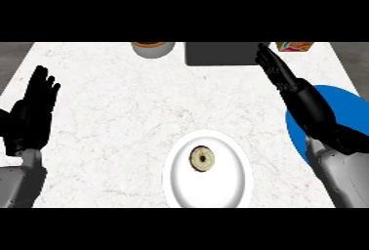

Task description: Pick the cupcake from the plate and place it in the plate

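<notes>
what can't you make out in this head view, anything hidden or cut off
- Blue plate: the right hand and its forearm cover its left part; the view's right edge cuts it off.
- Bowl at the counter's far edge: cut by the top of the view, contents unclear.
- Colourful box: only its lower part shows.
- Dark tray: top cut off.
- Cupcake on the white plate: details too small.

Two plates, one white (pixel 241 188) and one blue (pixel 346 105), one cupcake (pixel 203 158), two robot hands: left (pixel 32 112), right (pixel 302 97).
</notes>
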